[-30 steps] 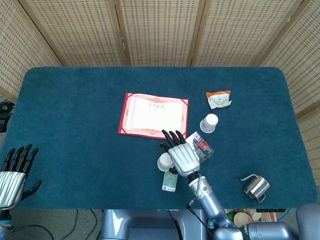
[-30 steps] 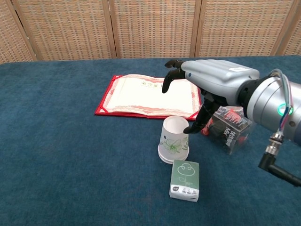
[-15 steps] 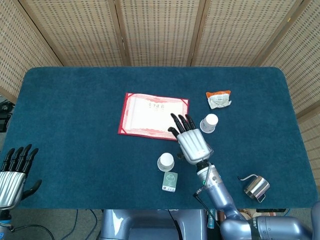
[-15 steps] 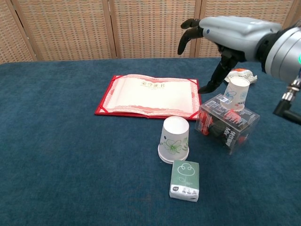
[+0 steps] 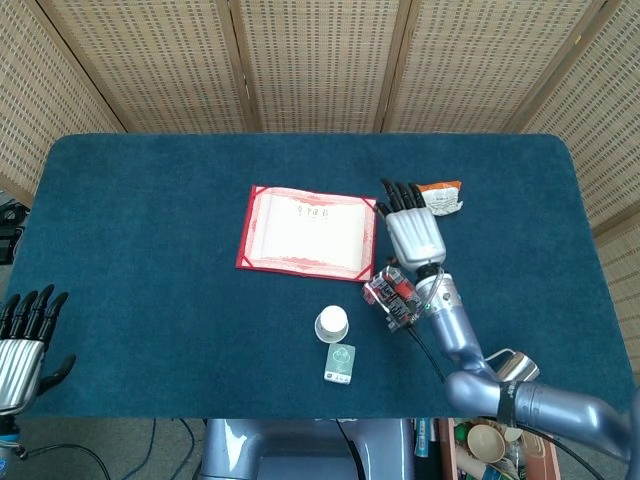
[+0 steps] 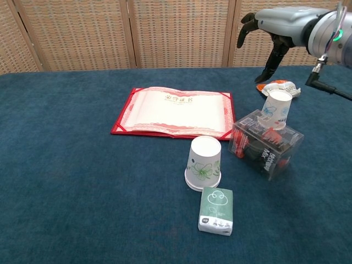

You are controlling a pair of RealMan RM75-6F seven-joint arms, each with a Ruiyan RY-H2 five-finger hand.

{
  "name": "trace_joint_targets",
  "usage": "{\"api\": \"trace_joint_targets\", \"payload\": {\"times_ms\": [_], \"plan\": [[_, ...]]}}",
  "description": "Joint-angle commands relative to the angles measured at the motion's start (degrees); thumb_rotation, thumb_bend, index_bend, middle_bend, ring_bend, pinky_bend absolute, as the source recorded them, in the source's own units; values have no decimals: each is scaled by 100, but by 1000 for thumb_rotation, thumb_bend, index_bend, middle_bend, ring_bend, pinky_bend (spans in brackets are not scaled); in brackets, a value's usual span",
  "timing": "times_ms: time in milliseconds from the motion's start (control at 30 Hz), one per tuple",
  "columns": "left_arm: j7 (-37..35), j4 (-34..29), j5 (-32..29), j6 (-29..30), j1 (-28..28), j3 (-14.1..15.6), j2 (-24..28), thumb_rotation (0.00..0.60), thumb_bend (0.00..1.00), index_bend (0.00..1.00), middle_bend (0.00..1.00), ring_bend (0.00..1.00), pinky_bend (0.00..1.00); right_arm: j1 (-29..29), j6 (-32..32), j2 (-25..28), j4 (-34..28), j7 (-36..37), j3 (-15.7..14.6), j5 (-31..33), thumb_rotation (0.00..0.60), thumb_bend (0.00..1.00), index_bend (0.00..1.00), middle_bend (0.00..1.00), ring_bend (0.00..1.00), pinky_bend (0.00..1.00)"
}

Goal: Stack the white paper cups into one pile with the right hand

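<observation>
Here the right hand hangs in the air above the far cup, fingers spread and curved downward, grasping nothing; in the chest view there is clear space between the fingertips and the cup's top. In the head view the hand covers that cup entirely. The far cup stands upside down, just behind a clear plastic box with red and black contents. The near cup, also upside down and printed with a green flower, stands apart from it, nearer the front of the table. Just in front of the near cup lies a small green packet. Behind it lies an open red folder with pale pages. An orange and white wrapper lies beyond the far cup. A steel pitcher sits near the table's front right edge. The left hand hovers at the front left corner, released, fingers straight and apart, empty.
</observation>
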Motion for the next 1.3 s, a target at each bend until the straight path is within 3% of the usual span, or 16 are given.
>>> {"api": "trace_joint_targets", "payload": {"times_ms": [33, 400, 1300], "plan": [[22, 16, -24, -30, -15, -8, -12, 600, 268, 0, 0, 0, 0, 138, -244, -48, 472, 190, -18, 269, 600, 86, 296, 0, 0, 0], [140, 62, -79, -148, -64, 7, -84, 600, 268, 0, 0, 0, 0, 249, -667, -117, 1228, 296, -354, 906, 600, 86, 297, 0, 0, 0], [212, 137, -58, -244, -128, 61, -161, 600, 267, 0, 0, 0, 0, 443, -1146, -509, 2382, 568, -767, 1164, 600, 87, 326, 0, 0, 0]]}}
